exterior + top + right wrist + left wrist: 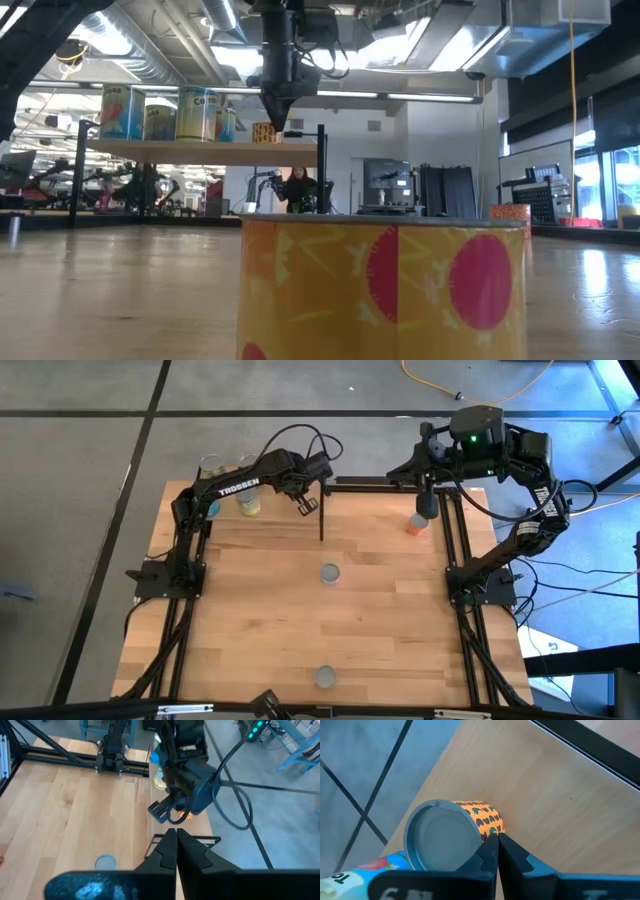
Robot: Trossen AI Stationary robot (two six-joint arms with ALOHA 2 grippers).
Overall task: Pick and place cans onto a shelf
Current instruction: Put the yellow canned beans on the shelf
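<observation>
Both end effectors have their fingers pressed together, and neither one holds anything.

The left end effector [305,506] hangs over the far end of the shelf [200,152], by a thin black post [321,512]. Right under it, touching its tips in the left wrist view, stands a small orange can [470,825] with dark marks and a gray top. In the low view the left end effector [277,118] points down just above that same orange can [264,132]. Farther along the shelf from it stand more cans [165,115] with blue and yellow labels, close together in a row.

The right end effector [424,508] waits at the far right side of the desk [380,630]. An orange can [416,524] stands on the desk just beside it.

Two more cans are down on the desk, well apart from both end effectors. One gray-topped can [330,573] sits near the middle. Another can [325,677] sits at the near edge. In the low view it is the big yellow can [385,290] with red spots, right in front.
</observation>
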